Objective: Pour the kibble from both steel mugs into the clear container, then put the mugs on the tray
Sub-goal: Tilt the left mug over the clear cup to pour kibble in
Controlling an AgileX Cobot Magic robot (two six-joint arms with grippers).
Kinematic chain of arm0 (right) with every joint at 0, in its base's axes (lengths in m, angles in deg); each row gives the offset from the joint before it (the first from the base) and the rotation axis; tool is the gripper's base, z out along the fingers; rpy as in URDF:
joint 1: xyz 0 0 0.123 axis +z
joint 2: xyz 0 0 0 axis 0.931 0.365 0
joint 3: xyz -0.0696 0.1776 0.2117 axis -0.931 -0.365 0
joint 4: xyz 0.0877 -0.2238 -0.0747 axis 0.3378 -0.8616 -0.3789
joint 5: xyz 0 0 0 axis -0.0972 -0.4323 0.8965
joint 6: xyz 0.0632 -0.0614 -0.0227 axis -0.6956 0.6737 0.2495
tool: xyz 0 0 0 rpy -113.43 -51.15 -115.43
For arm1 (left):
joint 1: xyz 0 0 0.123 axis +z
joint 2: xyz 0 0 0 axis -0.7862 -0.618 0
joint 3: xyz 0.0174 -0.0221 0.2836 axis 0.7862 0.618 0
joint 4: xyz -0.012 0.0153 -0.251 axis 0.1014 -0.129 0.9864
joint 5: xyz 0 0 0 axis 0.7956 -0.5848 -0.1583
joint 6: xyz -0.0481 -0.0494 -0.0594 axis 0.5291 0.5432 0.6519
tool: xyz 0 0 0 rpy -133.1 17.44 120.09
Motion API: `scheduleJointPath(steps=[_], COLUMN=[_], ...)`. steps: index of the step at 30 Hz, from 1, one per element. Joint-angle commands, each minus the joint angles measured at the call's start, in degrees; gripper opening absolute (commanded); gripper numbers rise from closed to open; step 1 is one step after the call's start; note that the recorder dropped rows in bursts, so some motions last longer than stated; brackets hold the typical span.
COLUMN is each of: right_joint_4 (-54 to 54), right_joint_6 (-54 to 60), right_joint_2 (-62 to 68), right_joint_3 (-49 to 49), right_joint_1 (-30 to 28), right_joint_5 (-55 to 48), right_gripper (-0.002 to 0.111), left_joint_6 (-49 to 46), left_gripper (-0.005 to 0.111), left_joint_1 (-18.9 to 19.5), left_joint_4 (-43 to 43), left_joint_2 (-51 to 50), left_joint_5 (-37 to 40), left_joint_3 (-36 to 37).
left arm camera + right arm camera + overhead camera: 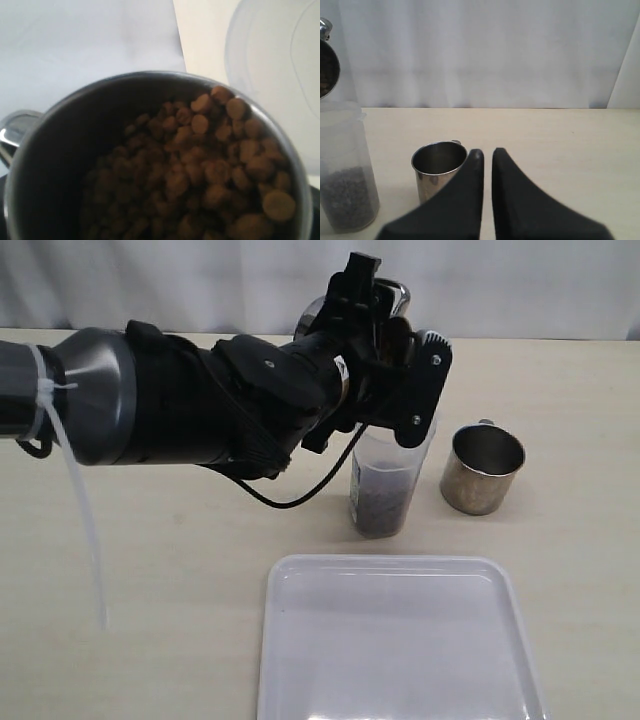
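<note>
Presently the pouring of the second mugful is judged to be in hand. A steel mug is held aloft and tipped by the left hand, which is clamped about it, above the clear container; kibble is seen heaped toward its lower lip. A layer of pellets is already lodged in the container, and the other mug is stood empty on the desk just beside it. The right hand is pressed together on nothing. The tilt should be increased slowly, with the lip kept centred over the narrow opening, so that no pellets are scattered. The tray is seen bare, in front of the container, and is not yet needed.
</note>
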Motion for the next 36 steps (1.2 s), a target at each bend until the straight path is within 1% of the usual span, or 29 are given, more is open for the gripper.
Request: scheduleJointPath(steps=[1,9,14,17,36], right_joint_4=[0.15,0.15,0.15,0.15,0.15], right_joint_6=[0.03,0.03,0.03,0.03,0.03], right_joint_2=[-0.21,-0.21,-0.21,-0.21,-0.21], right_joint_3=[-0.17,-0.17,-0.17,-0.17,-0.17], right_joint_1=[0.17,0.17,0.17,0.17,0.17], right_joint_5=[-0.07,-0.07,-0.07,-0.07,-0.07], right_gripper=[0.005,0.005,0.005,0.005,0.005], left_joint_6=[-2.42,-3.5,-3.63,-5.96,-12.37], left_gripper=[0.0,0.0,0.0,0.0,0.0], left_joint_1=[-0.4,-0.4,-0.4,-0.4,-0.4], left_joint_4=[-1.03,-1.03,-1.03,-1.03,-1.03], left_joint_2=[0.18,0.18,-0.17,-0.29,-0.29], left_joint_5=[1.07,1.07,0.87,0.74,1.12], left_joint_3=[-0.71,-0.82,-2.21,-2.47,-2.47])
